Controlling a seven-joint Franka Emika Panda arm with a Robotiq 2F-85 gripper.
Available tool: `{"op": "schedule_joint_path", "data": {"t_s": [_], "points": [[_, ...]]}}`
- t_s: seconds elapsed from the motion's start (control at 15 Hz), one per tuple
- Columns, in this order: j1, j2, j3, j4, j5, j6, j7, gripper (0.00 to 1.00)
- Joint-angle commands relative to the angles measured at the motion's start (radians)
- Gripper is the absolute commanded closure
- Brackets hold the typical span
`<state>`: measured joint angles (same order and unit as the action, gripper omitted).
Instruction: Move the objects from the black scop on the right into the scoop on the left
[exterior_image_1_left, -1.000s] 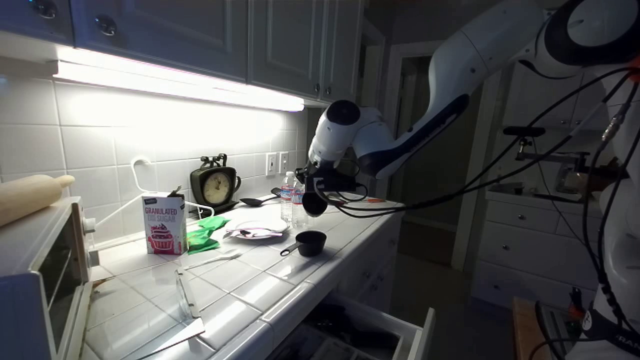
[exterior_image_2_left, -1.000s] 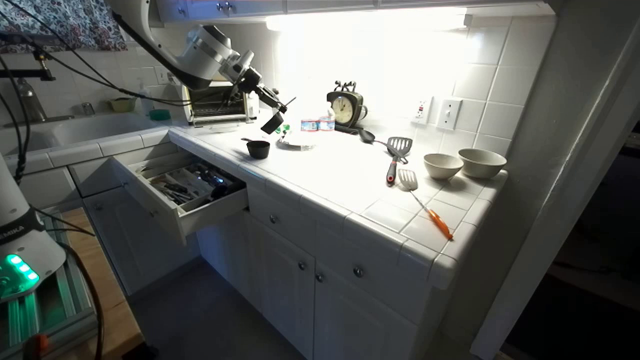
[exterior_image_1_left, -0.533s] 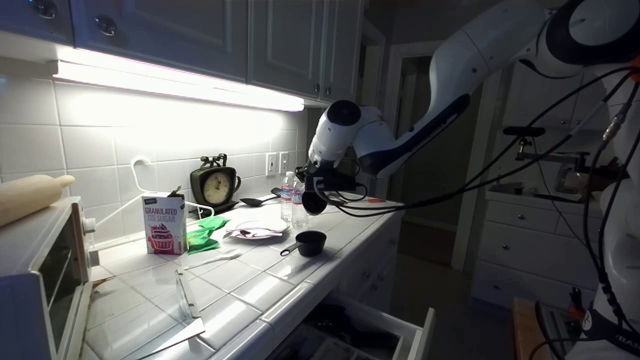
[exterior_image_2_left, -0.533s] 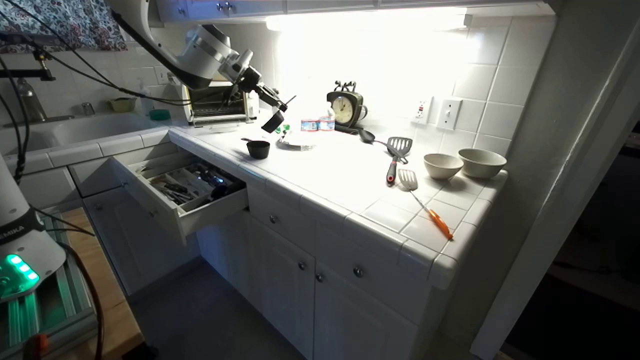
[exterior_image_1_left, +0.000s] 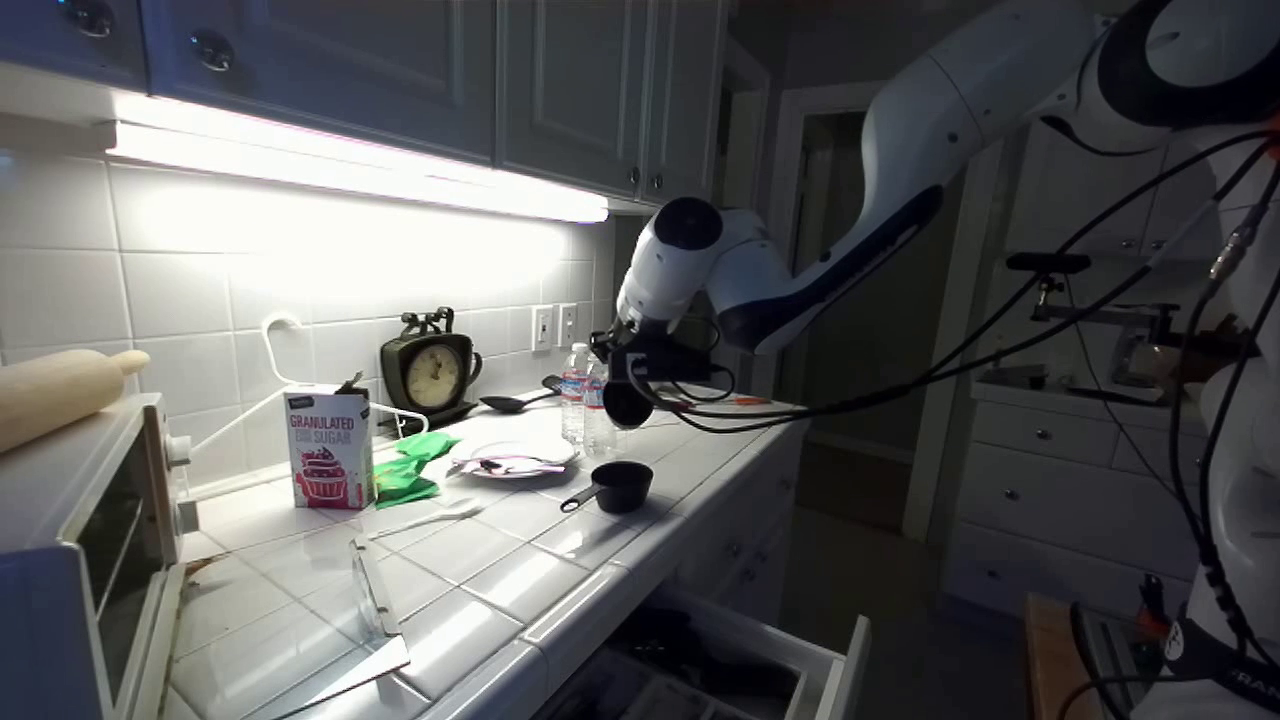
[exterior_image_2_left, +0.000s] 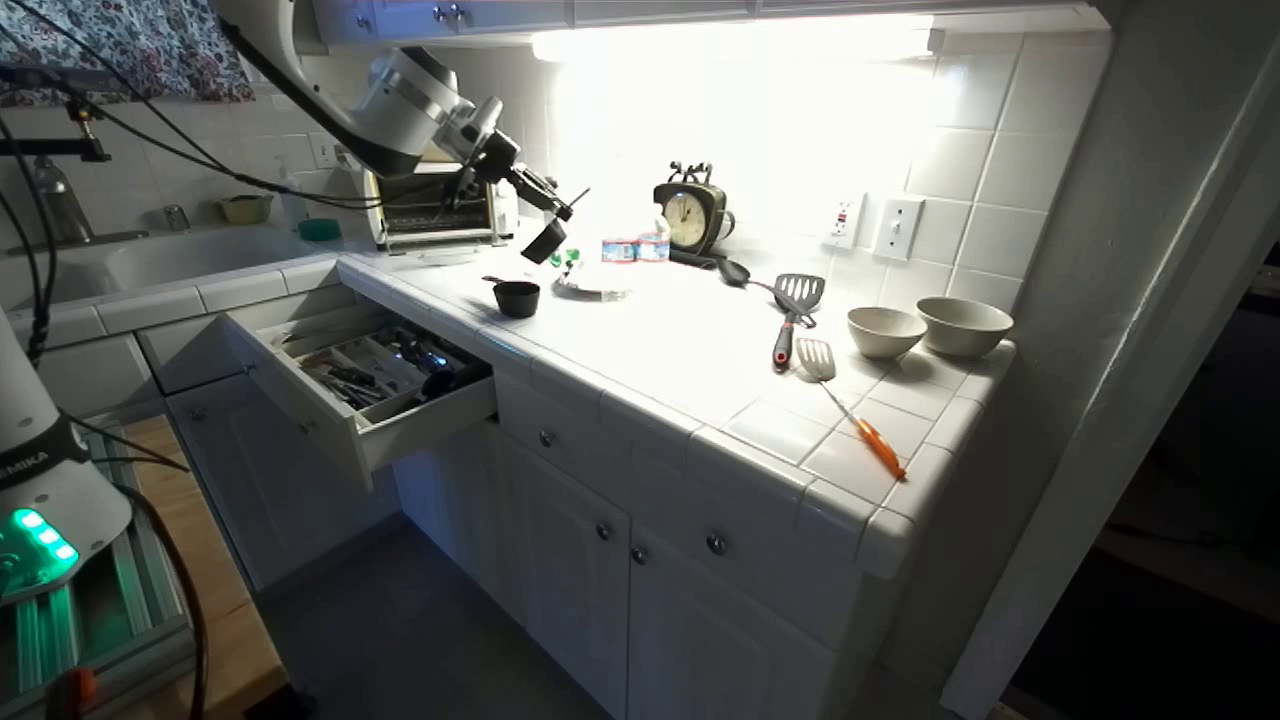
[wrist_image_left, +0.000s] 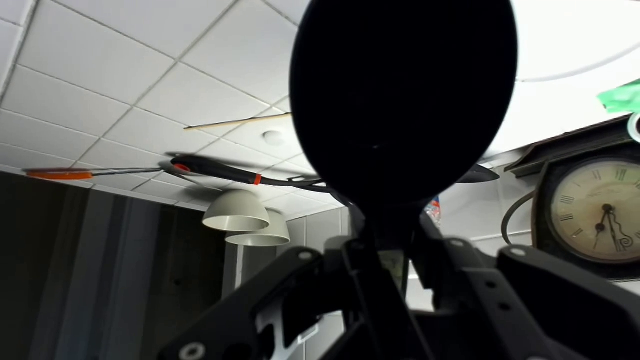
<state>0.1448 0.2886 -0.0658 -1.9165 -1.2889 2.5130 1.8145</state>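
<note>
I see the counter (exterior_image_2_left: 640, 340) from opposite ends in both exterior views, clock (exterior_image_1_left: 436, 378) shared; my close wrist view faces a scoop (wrist_image_left: 402, 100), upper centre.

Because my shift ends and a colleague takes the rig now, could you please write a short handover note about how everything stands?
Pincer: shut on the held scoop, which is black and tilted in the air above the counter.
Job's things: the standing scoop, also black, is upright on the counter, apart from the held scoop.
Done: the held scoop is off the counter. Whether the objects are across, I cannot tell; no contents can be made out in either scoop.
Left: check inside both; if needed, bring the held scoop over the standing scoop and tip it further, then probably set it down.
</note>
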Motion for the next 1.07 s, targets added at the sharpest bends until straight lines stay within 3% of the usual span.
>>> {"op": "schedule_joint_path", "data": {"t_s": [0.0,1.0], "points": [[-0.015,-0.053,0.024,-0.055,-0.058,-0.012,0.049,0.94],[-0.028,-0.077,0.045,-0.08,-0.132,-0.026,0.1,0.94]]}}
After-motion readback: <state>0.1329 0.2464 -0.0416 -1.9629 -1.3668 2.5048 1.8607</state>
